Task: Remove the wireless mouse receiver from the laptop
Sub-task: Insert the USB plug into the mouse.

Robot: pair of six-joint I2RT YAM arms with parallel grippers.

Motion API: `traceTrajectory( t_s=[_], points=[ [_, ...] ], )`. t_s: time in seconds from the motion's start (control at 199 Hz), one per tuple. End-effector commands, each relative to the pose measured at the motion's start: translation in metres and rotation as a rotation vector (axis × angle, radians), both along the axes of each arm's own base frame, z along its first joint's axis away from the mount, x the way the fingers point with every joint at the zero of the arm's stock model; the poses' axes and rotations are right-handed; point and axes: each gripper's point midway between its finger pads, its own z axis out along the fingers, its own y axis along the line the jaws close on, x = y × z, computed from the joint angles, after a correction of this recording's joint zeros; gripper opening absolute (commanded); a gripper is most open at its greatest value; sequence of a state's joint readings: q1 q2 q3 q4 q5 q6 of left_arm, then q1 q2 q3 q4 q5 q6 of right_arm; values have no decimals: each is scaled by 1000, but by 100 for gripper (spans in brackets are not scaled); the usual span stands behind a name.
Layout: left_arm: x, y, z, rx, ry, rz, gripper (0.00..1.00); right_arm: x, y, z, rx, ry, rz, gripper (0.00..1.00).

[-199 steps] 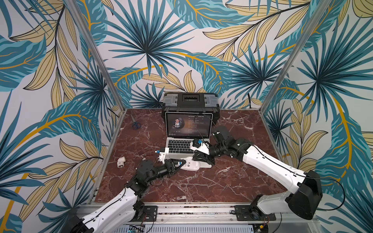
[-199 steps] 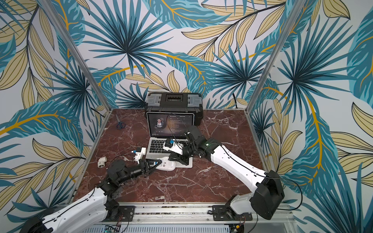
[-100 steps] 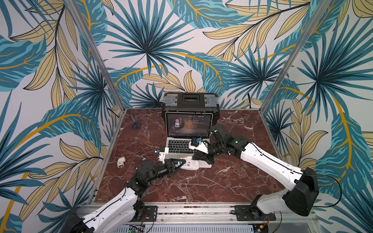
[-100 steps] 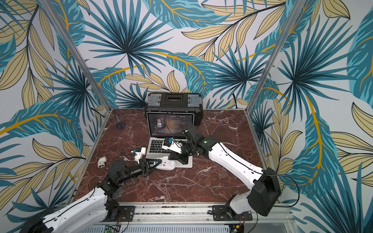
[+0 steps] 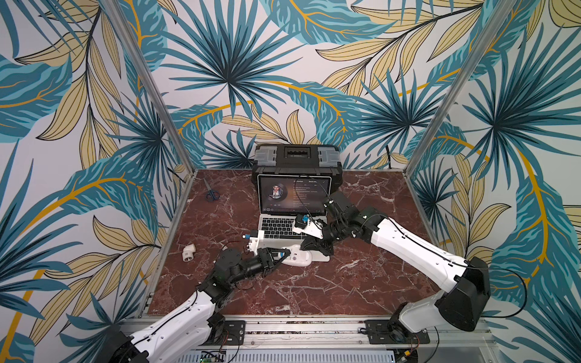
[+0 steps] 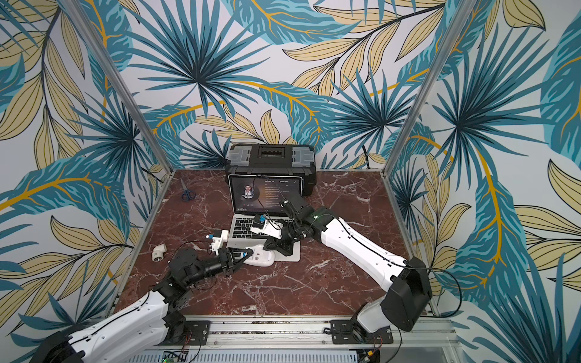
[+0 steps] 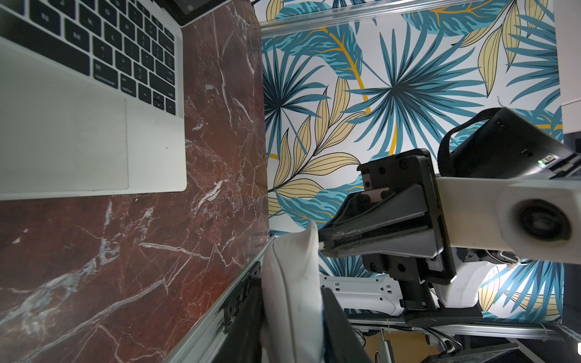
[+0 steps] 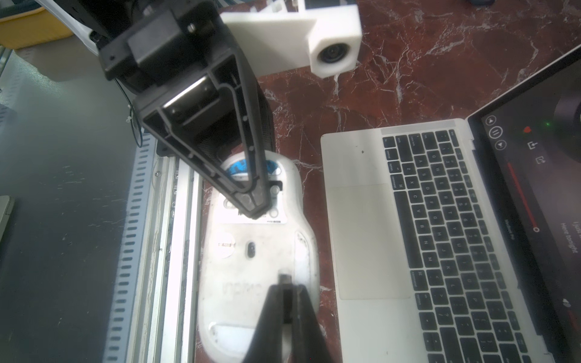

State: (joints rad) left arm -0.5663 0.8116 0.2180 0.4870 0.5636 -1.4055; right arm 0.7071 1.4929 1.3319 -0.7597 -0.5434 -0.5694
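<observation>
left pincer [image 5: 280, 254] clamps the wireless mouse [image 5: 299, 258], right pincer [image 8: 286, 292] pinches the receiver [image 8: 284, 279]: lower it square, no twisting.

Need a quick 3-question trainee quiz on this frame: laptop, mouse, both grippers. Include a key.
1. True or false: the laptop has its lid shut.
2. What does the left gripper hold? A) scissors B) wireless mouse C) toolbox
3. Fill in: the right gripper has its jaws ___ on a small dark piece at the mouse's underside.
Key: 1 false; 2 B; 3 shut.
</observation>
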Motion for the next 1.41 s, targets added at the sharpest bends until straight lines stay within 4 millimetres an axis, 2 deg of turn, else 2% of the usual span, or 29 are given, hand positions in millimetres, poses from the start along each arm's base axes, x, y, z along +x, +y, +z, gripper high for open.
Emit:
traceTrajectory(
  t_s=[0.0, 0.377, 0.669, 0.865, 1.011, 1.081, 1.182, 1.403],
  points=[
    [3, -2, 50, -84, -152, -5, 0, 0, -21, -25, -147, 41, -39, 0],
    [5, -3, 47, -80, -148, 0, 0, 3, -29, -40, -290, 30, -53, 0],
    [5, -3, 46, -77, -148, 1, 0, 3, -29, -34, -337, 36, -62, 0],
    [6, -3, 47, -78, -154, 2, 0, 3, -33, -41, -382, 42, -59, 0],
    [6, -3, 46, -74, -152, 4, 0, 2, -31, -38, -377, 46, -58, 0],
    [6, -3, 45, -71, -151, 2, 0, 3, -30, -37, -374, 47, -63, 13],
    [7, -4, 44, -70, -149, 2, 0, 5, -28, -38, -374, 48, -62, 23],
    [6, -4, 44, -71, -153, 0, 0, 7, -22, -34, -349, 46, -57, 25]
  ],
)
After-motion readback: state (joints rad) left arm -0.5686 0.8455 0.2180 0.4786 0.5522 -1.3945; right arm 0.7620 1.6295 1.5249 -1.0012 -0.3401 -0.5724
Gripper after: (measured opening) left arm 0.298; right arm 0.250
